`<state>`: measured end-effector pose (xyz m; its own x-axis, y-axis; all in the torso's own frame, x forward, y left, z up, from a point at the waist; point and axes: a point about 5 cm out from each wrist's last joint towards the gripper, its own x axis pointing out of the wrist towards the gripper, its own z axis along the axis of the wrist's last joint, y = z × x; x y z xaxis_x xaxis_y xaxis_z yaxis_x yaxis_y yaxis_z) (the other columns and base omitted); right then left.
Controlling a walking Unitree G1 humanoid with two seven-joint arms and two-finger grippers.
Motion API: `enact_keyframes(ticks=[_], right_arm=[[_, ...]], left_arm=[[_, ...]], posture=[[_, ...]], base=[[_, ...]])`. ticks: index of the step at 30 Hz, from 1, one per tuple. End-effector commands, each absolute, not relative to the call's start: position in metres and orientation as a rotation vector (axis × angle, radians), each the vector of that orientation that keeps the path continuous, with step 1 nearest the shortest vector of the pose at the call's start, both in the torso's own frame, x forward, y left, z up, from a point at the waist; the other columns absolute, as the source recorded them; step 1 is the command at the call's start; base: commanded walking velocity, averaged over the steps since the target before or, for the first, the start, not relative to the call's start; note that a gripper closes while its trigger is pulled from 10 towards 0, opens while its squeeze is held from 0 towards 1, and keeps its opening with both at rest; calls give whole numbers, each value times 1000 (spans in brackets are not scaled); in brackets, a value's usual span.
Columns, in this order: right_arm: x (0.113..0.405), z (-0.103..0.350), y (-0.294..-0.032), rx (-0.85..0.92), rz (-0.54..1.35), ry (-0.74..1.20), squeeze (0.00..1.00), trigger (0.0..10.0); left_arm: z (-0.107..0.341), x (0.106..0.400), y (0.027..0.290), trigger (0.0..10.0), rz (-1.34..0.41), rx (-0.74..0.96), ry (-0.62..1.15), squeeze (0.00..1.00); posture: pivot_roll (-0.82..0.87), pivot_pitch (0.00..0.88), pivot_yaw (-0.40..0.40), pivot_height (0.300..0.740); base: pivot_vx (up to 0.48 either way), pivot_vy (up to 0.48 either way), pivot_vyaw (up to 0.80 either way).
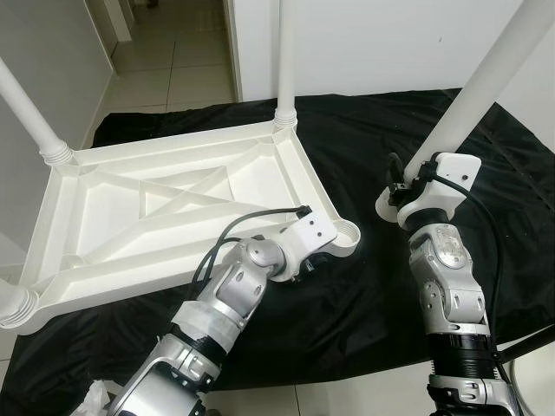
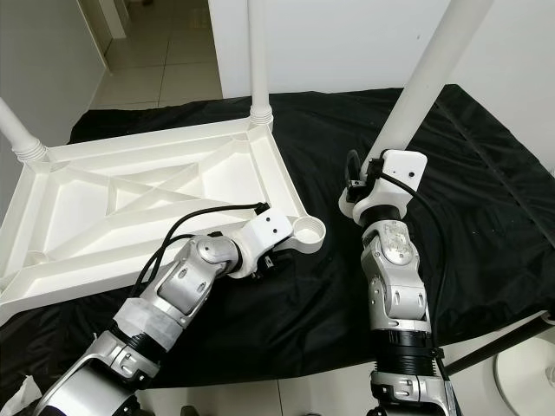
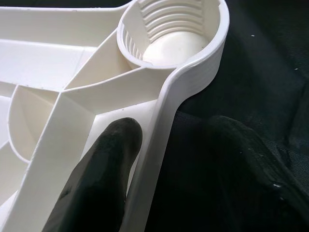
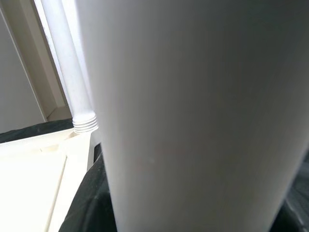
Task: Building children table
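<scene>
Nearest us, our left gripper's open fingers straddle the rim of the upturned white ribbed plastic tabletop (image 1: 113, 208), one black finger (image 3: 96, 179) inside the wall. Our right gripper (image 1: 406, 186) is clamped round the last long white plastic leg (image 1: 481, 82). Three legs look fitted; we judge the next move is lowering this one, upright, into the empty threaded corner socket (image 3: 169, 34) just beside it, then twisting. Open cloth lies between.

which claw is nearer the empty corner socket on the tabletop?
Left. The left claw is open around the tabletop rim right beside the empty socket, one finger inside the rim, one outside. The right claw is off to the socket's right, holding the loose leg over the black cloth.
</scene>
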<state>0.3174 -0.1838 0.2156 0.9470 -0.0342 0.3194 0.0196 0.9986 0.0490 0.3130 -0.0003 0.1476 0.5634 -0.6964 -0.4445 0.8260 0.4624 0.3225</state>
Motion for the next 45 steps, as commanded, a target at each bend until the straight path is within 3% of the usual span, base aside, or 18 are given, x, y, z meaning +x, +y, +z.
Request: enact_keyframes(ticks=[1,13,18,28,33,45], right_arm=[[316,218,-182,53,-26,-343,0,10000],[315,217,-183,53,-32,-341,0,10000],[314,217,-184,54,-39,-340,0,10000],[314,215,-184,55,-41,-338,0,10000],[314,214,-182,55,-31,-336,0,10000],[301,205,-169,85,75,-325,0,10000]], left_arm=[[139,310,-4,10000,-965,553,296,0],[151,297,-29,10000,-1064,517,244,0],[154,269,-55,10000,-1235,497,207,0],[161,254,-73,10000,-1311,487,164,0],[163,258,-71,10000,-1285,485,149,0],[193,297,-20,10000,-1019,413,37,0]], posture=[[-109,61,54,740],[-112,69,61,740],[-118,75,72,740],[-116,70,75,740],[-115,68,74,740],[-88,54,47,740]], base=[[0,0,0],[0,0,0],[0,0,0],[0,0,0],[0,0,0],[0,0,0]])
